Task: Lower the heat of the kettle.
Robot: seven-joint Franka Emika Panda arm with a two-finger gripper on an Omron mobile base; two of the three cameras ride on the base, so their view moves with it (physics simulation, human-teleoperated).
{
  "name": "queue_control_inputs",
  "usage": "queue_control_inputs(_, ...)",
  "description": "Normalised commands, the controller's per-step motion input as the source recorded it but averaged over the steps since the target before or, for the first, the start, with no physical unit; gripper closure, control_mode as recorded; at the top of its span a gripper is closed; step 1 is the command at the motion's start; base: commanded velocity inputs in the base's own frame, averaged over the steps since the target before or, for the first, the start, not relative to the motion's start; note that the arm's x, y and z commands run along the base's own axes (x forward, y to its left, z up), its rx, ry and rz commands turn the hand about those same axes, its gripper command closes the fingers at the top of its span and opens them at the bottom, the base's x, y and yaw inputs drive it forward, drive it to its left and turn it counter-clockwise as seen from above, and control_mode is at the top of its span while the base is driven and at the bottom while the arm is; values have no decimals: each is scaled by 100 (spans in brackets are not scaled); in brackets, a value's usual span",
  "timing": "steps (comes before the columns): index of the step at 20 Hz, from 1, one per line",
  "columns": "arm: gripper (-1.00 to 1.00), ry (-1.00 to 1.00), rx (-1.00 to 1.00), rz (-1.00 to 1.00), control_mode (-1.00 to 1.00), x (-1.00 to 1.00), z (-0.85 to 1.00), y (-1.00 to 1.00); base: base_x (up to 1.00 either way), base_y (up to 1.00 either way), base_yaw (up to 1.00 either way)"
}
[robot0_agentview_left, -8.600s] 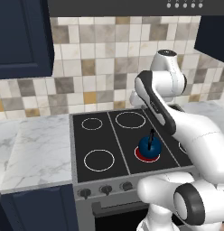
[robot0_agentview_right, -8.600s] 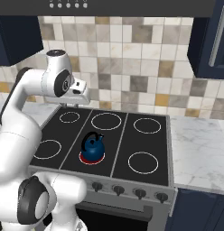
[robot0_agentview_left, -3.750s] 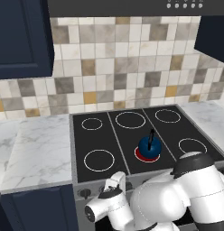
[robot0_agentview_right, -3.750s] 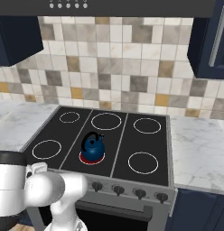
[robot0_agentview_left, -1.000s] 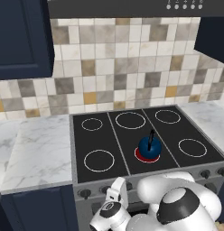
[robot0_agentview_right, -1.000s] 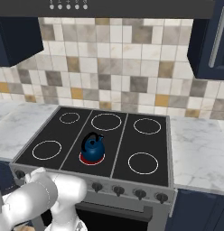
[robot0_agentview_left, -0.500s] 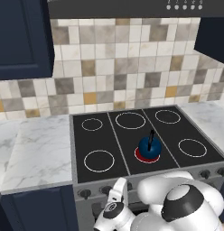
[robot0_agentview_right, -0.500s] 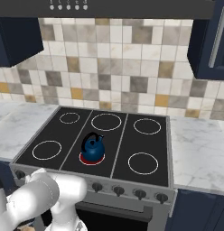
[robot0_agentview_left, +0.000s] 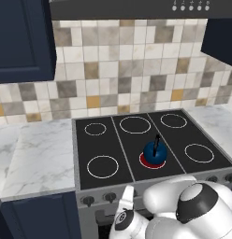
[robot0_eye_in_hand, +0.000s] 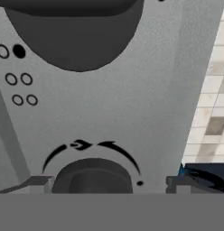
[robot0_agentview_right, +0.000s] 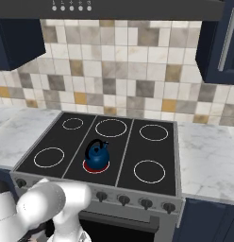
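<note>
1. The kettle [robot0_agentview_left: 155,151] sits on the red-glowing front-middle burner [robot0_agentview_left: 145,161]; end effector [robot0_eye_in_hand: 105,182] straddles a stove knob [robot0_eye_in_hand: 92,177] (fingers spread).
2. Risk: a wrong-way twist raises heat.

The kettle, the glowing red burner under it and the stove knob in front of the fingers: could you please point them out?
kettle [robot0_agentview_left: 155,152]: left base view, blue body.
red burner [robot0_agentview_right: 88,168]: right base view, exposed front rim.
stove knob [robot0_eye_in_hand: 92,177]: hand view, dark face, between the fingers.
</note>
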Motion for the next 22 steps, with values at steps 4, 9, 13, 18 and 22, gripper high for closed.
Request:
queue_control_inputs(4, -100, -32, -4, 13, -100, 17, -32, 0, 0, 0, 0)
queue_control_inputs(9, 100, -17, -2, 8, -100, 15, -13, 0, 0, 0, 0)
queue_control_inputs(13, 100, -1, 0, 1, -100, 4, 0, 0, 0, 0, 0)
queue_control_inputs(18, 100, 0, 0, 0, -100, 0, 0, -20, 0, 0, 0)
queue_control_inputs(22, 100, -2, 0, 0, -100, 0, 0, -34, 0, 0, 0)
